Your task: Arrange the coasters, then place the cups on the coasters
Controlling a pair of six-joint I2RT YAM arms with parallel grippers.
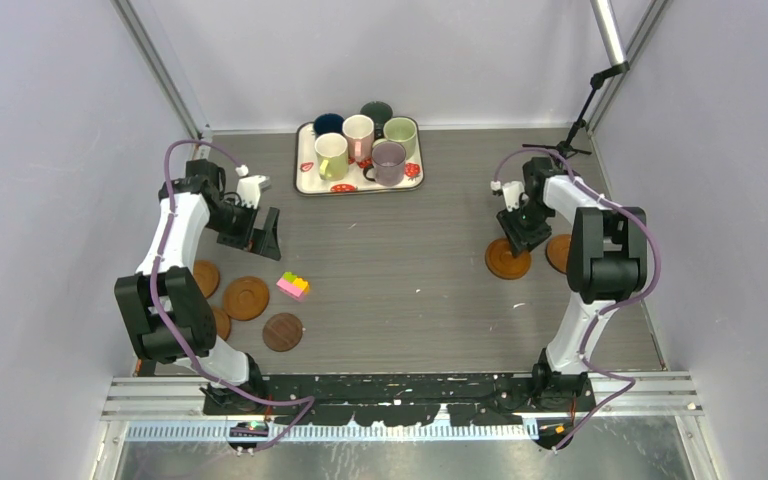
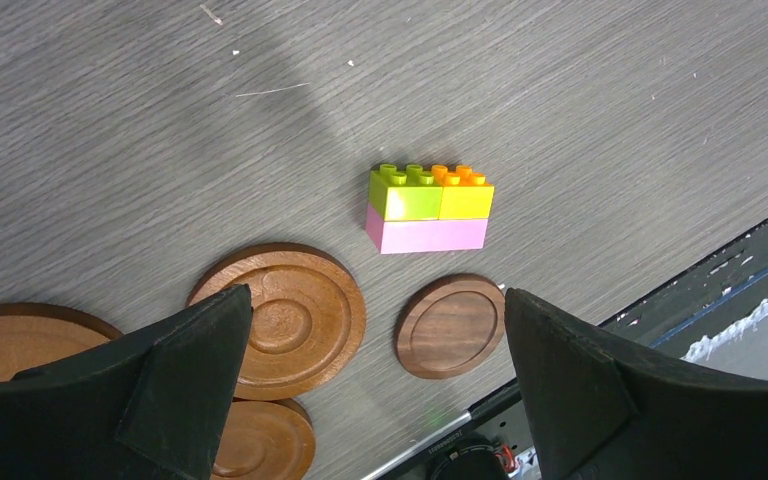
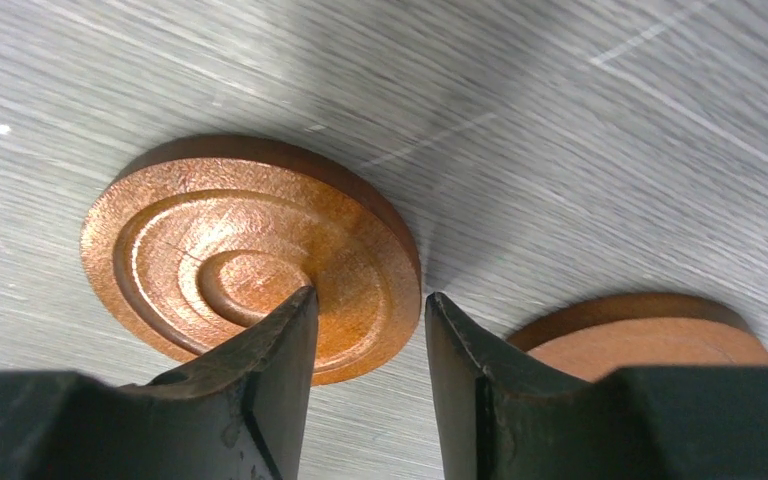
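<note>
Several brown ringed coasters lie on the table. Four sit at the left (image 1: pixel 245 298), and the left wrist view shows a large one (image 2: pixel 290 320) and a darker one (image 2: pixel 450 326). My left gripper (image 1: pixel 260 235) (image 2: pixel 376 291) hangs wide open above them, holding nothing. Two more coasters lie at the right (image 1: pixel 508 259) (image 1: pixel 560 252). My right gripper (image 1: pixel 523 237) (image 3: pixel 370 295) is low over the nearer coaster (image 3: pixel 250 255); its jaws straddle the rim, narrowly open, with a gap at the edge. The cups (image 1: pixel 360 140) stand together on the strawberry-print tray (image 1: pixel 305 185).
A pink, yellow and green block toy (image 1: pixel 294 285) (image 2: pixel 428 208) lies right of the left coasters. Another coaster (image 3: pixel 650 335) lies close to the right of my right gripper. A black stand (image 1: pixel 580 120) is at the back right corner. The arms' black base rail (image 1: pixel 400 385) runs along the near edge.
</note>
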